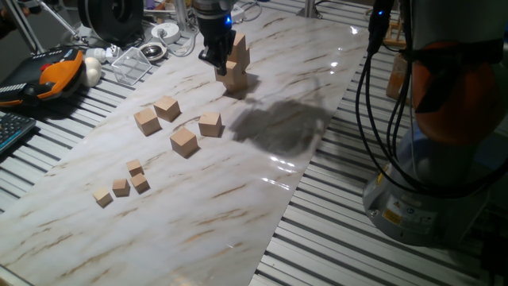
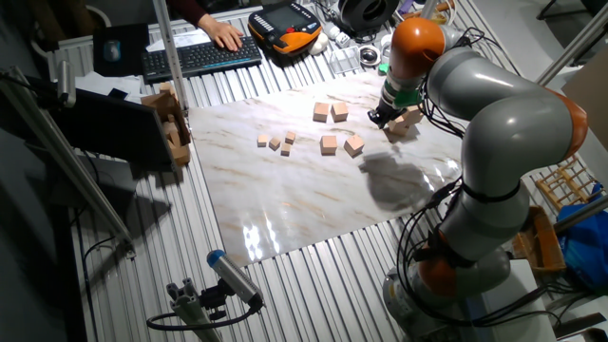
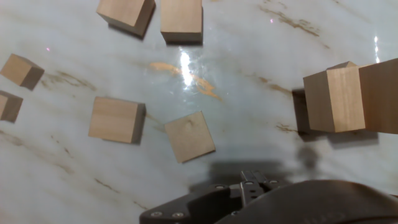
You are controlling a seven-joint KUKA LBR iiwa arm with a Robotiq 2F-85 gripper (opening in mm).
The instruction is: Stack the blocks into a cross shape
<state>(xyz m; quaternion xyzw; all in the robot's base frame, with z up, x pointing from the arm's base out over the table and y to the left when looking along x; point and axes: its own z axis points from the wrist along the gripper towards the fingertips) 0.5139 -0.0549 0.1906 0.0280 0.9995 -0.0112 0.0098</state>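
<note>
The gripper (image 1: 216,57) is seen at the upper middle of one fixed view, beside the stacked blocks (image 1: 236,67); it is shut. Four loose blocks (image 1: 183,141) lie left of centre.

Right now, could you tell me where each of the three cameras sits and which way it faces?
One fixed view: raised above the marble board's end, looking along it to the stacked blocks and the gripper; the arm's base rises at the right edge.
The other fixed view: high, from the arm base's side, looking down on the whole board and arm, a keyboard behind.
Hand view: on the hand, facing down at four loose blocks; only dark gripper housing shows.
Shared: both fixed views show the four loose blocks and four small cubes.
</note>
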